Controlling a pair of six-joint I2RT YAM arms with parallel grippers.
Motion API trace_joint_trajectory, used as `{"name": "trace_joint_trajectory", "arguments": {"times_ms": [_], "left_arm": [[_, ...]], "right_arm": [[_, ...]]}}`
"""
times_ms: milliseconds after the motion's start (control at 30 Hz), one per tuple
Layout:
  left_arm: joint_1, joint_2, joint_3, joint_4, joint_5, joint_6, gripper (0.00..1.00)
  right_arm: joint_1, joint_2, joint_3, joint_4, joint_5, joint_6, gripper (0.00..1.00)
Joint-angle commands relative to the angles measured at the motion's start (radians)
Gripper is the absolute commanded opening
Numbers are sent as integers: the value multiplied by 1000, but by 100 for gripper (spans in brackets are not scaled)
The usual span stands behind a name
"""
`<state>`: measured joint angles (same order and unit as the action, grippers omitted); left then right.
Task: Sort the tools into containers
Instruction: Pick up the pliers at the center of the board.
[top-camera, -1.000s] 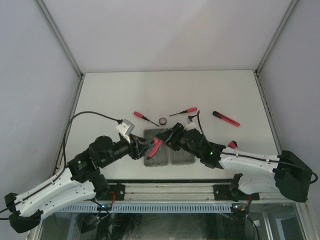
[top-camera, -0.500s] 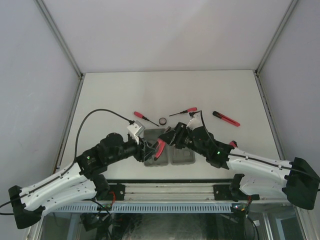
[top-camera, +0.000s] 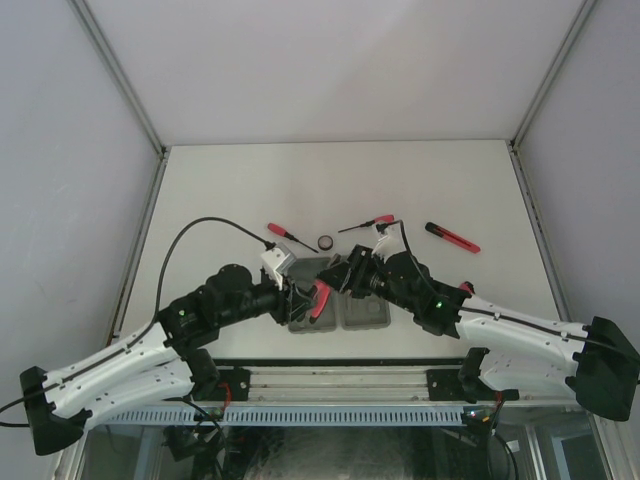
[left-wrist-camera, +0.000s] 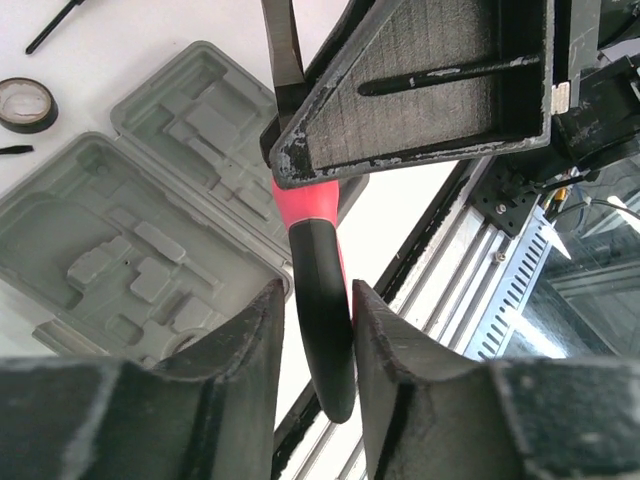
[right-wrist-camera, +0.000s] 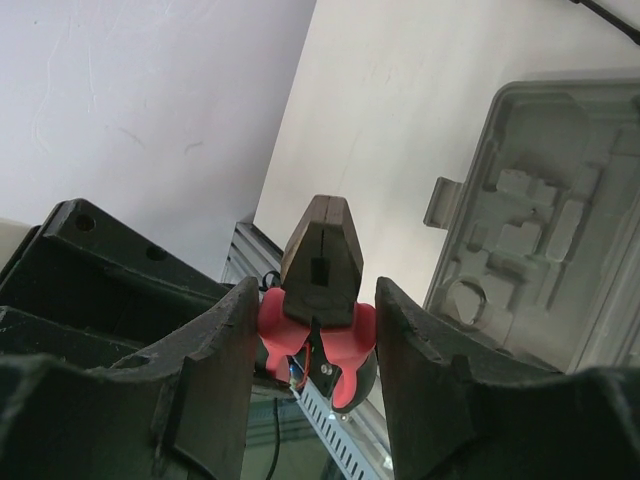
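Note:
The red-handled pliers (top-camera: 320, 298) hang over the open grey case (top-camera: 365, 315) between both grippers. My right gripper (top-camera: 340, 278) is shut on the pliers at their head end; in the right wrist view the red shoulders (right-wrist-camera: 318, 330) fill the jaws of this gripper (right-wrist-camera: 318, 290). My left gripper (top-camera: 302, 298) sits round the black-red handle (left-wrist-camera: 320, 340), its jaws (left-wrist-camera: 318, 295) close together, with a slit of light on the left side. Two red-handled screwdrivers (top-camera: 288, 235) (top-camera: 368, 223), a black ring (top-camera: 326, 242) and the slim red-black stick tool (top-camera: 452, 237) lie on the table behind the case.
The case's moulded recesses show empty in the left wrist view (left-wrist-camera: 120, 240) and the right wrist view (right-wrist-camera: 540, 240). The metal rail (top-camera: 330, 378) runs along the near table edge just below the case. A small red piece (top-camera: 465, 288) lies beside the right arm.
My left gripper has moved right, in toward the pliers, and its fingers now sit round the handle. The right arm shifted slightly with the pliers. The tools on the table have not moved.

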<state>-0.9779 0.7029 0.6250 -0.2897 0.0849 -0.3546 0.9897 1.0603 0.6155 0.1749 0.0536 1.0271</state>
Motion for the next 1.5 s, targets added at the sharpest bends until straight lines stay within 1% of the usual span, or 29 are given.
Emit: {"name": "trace_joint_trajectory", "arguments": {"times_ms": [0,133,167,200,267,400,533,700,767,933,1167,1467], "left_arm": [[-4,17,43,54,36,11,31],[-4,22,43,64,35,4,8],[-4,22,42,66,32,1,3],[-4,20,41,68,28,-1,1],[-4,18,40,74,19,-7,0],[-4,-1,31,96,10,-25,0],[-4,-25,21,113,-2,-32,0],[-4,-57,8,116,-29,-41,0],[-4,-65,8,116,-39,-43,0],[-4,-77,3,122,-57,-50,0],[-4,-89,1,122,-72,-51,0],[-4,-98,-4,126,-90,-55,0]], "right_arm": [[3,-37,60,109,-20,-14,0],[5,-39,60,125,-29,-21,0],[4,-40,60,126,-29,-22,0],[5,-43,61,126,-27,-24,0],[5,-46,60,122,-21,-25,0],[5,-47,60,115,-18,-26,7],[11,-44,60,113,-10,-24,20],[20,-42,60,126,-4,-21,39],[21,-38,61,130,-6,-20,44],[27,-22,100,75,4,-41,60],[42,-28,110,33,61,-45,74],[43,-48,109,-7,106,-44,88]]}}
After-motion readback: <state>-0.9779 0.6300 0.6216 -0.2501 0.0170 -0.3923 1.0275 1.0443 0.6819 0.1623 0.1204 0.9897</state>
